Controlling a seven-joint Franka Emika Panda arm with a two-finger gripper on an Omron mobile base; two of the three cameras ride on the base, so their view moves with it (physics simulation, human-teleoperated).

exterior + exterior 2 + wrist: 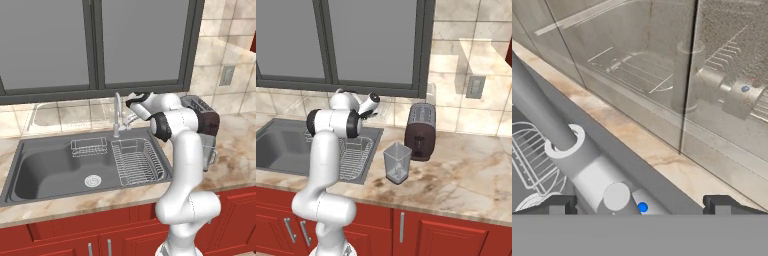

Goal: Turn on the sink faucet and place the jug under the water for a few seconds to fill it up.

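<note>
the sink faucet [117, 114] sits between the gripper's [639, 205] wide-open, empty jaws; closing off-centre could slip past its lever [619, 196], and the jug [396, 163] waits far right.

A kitchen — sink [45, 165], toaster [421, 131], red cabinets [456, 235] under marble counter [456, 175].

Faucet [117, 112]: slim chrome gooseneck, upright at the back rim of the sink [45, 165], small side lever [619, 196] at its base; no stream seen. Sink: wide dark grey basin, round silver drain on its floor. Jug [397, 162]: translucent, squarish and tapered, upright on the counter right of the sink, just beside the toaster.
</note>
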